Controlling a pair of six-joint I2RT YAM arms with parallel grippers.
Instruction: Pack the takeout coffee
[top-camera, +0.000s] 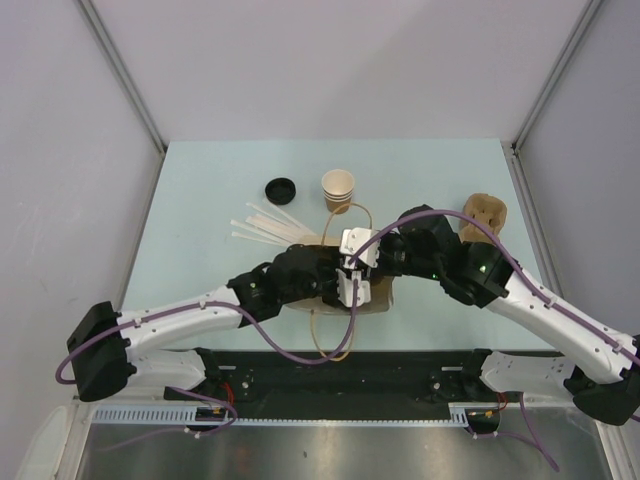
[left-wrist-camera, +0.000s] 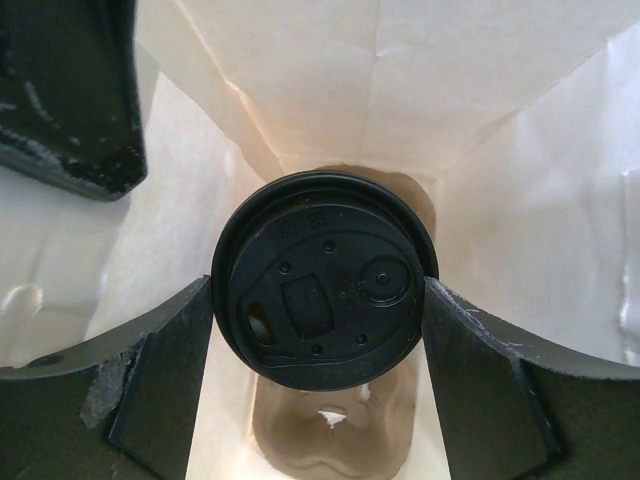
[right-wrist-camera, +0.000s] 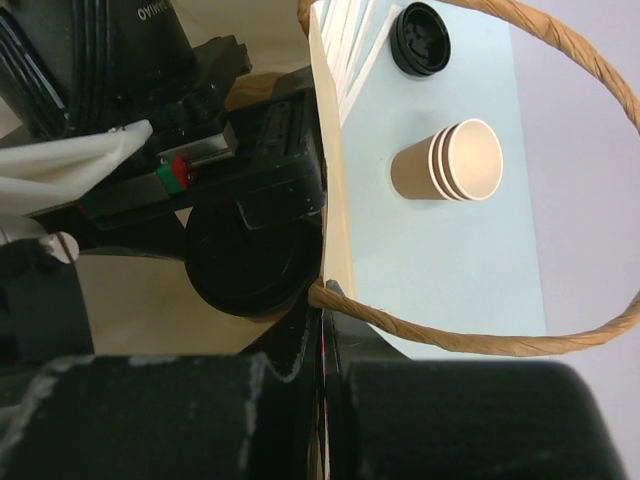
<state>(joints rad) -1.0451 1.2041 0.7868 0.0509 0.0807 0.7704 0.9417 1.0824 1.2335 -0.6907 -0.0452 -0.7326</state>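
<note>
Nearest, at the 6 o'clock edge of the table (top-camera: 190, 190): both arm bases. Left arm slanting in from 8 o'clock, right arm from 4 o'clock, meeting over the paper bag (top-camera: 378, 297) at mid-table.

Down inside the bag: left gripper (left-wrist-camera: 318, 288), jaws spread wide, fingers (left-wrist-camera: 160, 380) touching the black lid's rim at 9 and 3 o'clock in the wrist view, so gripping the takeout coffee (left-wrist-camera: 325, 310). Coffee enclosed by the bag's pale walls, lid turned toward the wrist camera, a brown cup carrier in the bag's bottom showing past it at 6 o'clock. Cannot tell whether resting in that carrier or held above it.

At the bag's far rim, about 1 o'clock: right gripper (right-wrist-camera: 325, 350) fully closed, pinching the rim's paper edge between its fingers, just beside the foot of a twisted-paper handle (right-wrist-camera: 480, 348) looping outward.

Beyond the bag, each apart from it:
- at 10 o'clock, a fan of white sticks (top-camera: 265, 222) lying flat;
- at 11 o'clock, a loose black lid (top-camera: 281, 190);
- at 12 o'clock, a stack of lidless brown cups (top-camera: 338, 186), upright, mouths up, just past the handle loop;
- at 2 o'clock, a brown cardboard carrier (top-camera: 485, 212), partly hidden behind the right arm.
</note>
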